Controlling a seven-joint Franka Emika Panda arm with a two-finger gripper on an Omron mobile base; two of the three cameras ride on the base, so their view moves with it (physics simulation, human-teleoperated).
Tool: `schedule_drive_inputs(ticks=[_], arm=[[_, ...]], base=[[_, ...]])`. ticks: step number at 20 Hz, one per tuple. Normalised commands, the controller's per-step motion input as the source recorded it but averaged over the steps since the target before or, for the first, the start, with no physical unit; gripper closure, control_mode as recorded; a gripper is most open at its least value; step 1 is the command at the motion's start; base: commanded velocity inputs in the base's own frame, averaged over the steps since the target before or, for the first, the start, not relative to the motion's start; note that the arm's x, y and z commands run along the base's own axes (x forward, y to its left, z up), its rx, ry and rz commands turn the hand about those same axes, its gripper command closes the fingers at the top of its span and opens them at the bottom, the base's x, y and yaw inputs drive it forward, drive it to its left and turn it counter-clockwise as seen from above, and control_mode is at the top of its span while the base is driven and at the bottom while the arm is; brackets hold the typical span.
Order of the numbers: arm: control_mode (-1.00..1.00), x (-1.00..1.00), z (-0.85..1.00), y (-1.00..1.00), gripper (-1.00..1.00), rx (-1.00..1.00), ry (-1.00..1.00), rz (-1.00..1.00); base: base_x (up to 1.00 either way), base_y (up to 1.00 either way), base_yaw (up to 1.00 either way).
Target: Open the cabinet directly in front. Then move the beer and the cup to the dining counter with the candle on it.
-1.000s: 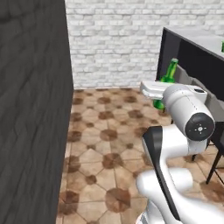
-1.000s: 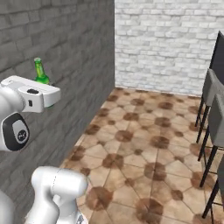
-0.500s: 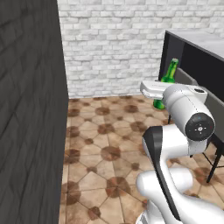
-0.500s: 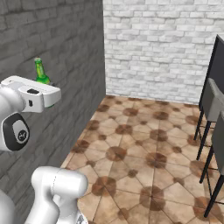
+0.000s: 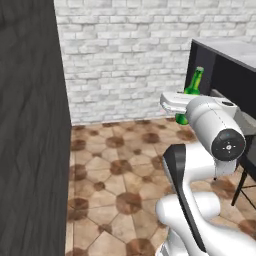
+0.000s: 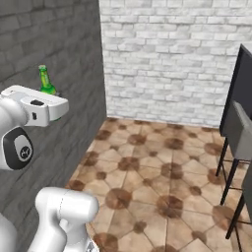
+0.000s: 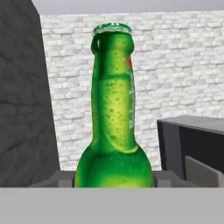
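- Carrying the beer [image 7: 114,144] upright in the gripper [image 7: 114,180], I see its green body right up against the hand camera, the neck rising straight to the cap.
- In the left base view the beer [image 5: 192,89] sticks up past the white hand, off the floor and near the dark side of a marble-topped counter [image 5: 225,55]; I judge this to be the dining counter, though no candle is in sight to confirm it.
- The jaws are closed around the lower body of the bottle, about half spread; the grey fingertips show at either side of the glass.
- I expect it to handle as stiff, smooth, breakable glass, top-tall and fairly heavy, so a low hold on the wide body suits it better than the neck.
- It could slip or tip if I swing fast.
- Around it: a white brick wall [image 6: 167,59], tiled floor [image 6: 152,177] and a grey stool [image 6: 242,133] on the right.
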Motion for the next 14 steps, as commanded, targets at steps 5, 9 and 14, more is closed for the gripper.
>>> schedule_drive_inputs(ticks=[5, 9, 14], arm=[[1.0, 0.0, 0.0, 0.0, 1.0, 0.0, 0.0, 0.0], [1.0, 0.0, 0.0, 0.0, 1.0, 0.0, 0.0, 0.0], [1.0, 0.0, 0.0, 0.0, 1.0, 0.0, 0.0, 0.0]], base=[[1.0, 0.23, -0.12], [1.0, 0.32, -0.23], [0.98, 0.59, -0.58]])
